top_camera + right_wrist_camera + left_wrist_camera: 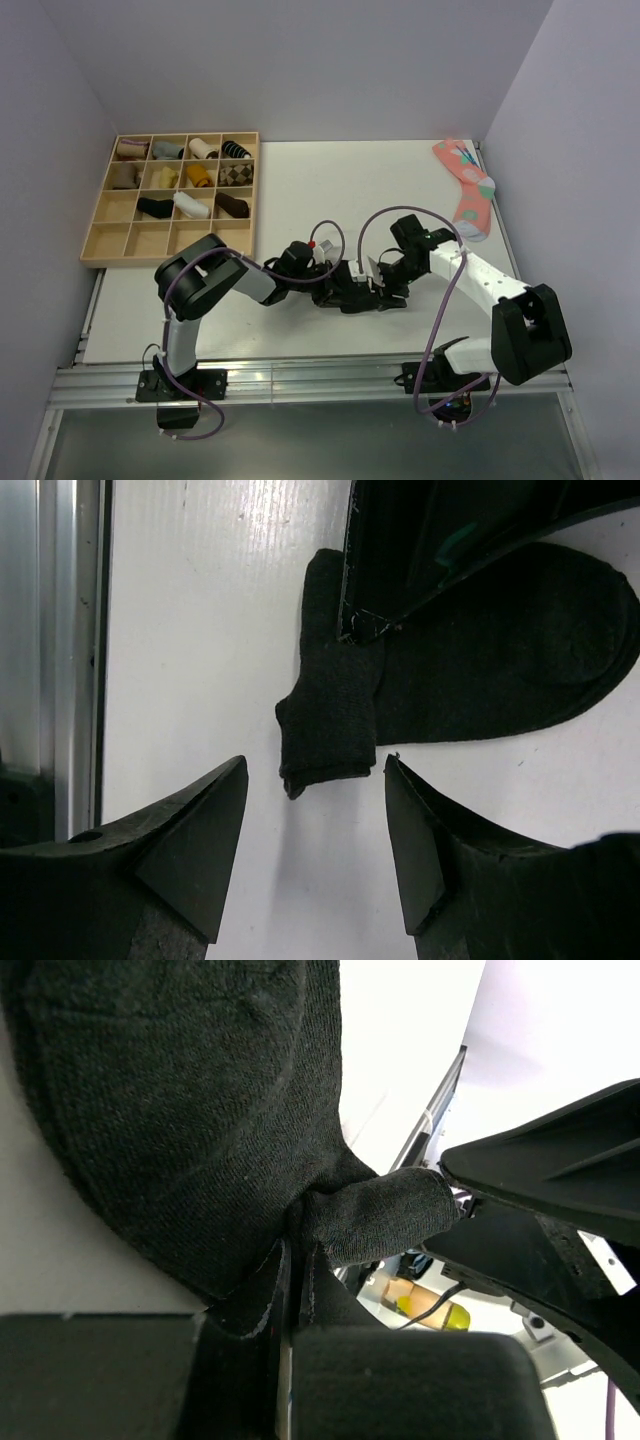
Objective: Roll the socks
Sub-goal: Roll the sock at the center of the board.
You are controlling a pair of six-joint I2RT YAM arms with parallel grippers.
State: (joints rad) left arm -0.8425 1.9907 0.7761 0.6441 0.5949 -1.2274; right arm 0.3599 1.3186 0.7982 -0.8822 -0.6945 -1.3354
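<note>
Lavender walls [300, 60] close in a white table [330, 190], and both my arms meet over its near middle. The black sock [500, 660] lies flat there, its rounded toe pointing away to one side in my right wrist view. A narrow, bunched strip of the same knit runs off from its edge.

My left gripper [290, 1260] is pressed together on the sock, pinching the fabric just where that bunched strip leaves the flat body. The knit fills most of that wrist view above my fingers.

My right gripper [315, 770] stands spread, holding nothing. The free end of the bunched strip reaches down into the gap between its two fingertips [215, 810]. It lies near both, and I cannot tell whether one pad brushes it. The strip is held up off the table surface.

At the far left of the table sits a wooden compartment tray [110, 240] with rolled sock bundles in several cells. A pink spotted sock [465, 190] lies at the far right edge, well apart from my grippers.
</note>
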